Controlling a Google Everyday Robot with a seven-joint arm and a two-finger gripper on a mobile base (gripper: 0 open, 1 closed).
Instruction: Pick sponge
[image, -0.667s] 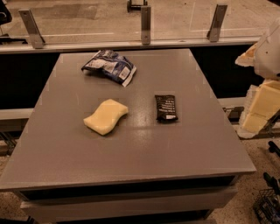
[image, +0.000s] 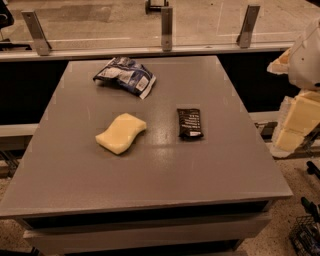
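Lying flat near the middle of the grey counter (image: 150, 200): pale yellow wavy-sided foam sponge (image: 120, 133), untouched. Off the counter's right edge, well apart: pale yellow blocky gripper (image: 299, 122) (partly cut off by the frame). It is fully open.

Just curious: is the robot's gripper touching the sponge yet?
Apart. The camera view shows the gripper beyond the edge of the table, a wide gap from the sponge.
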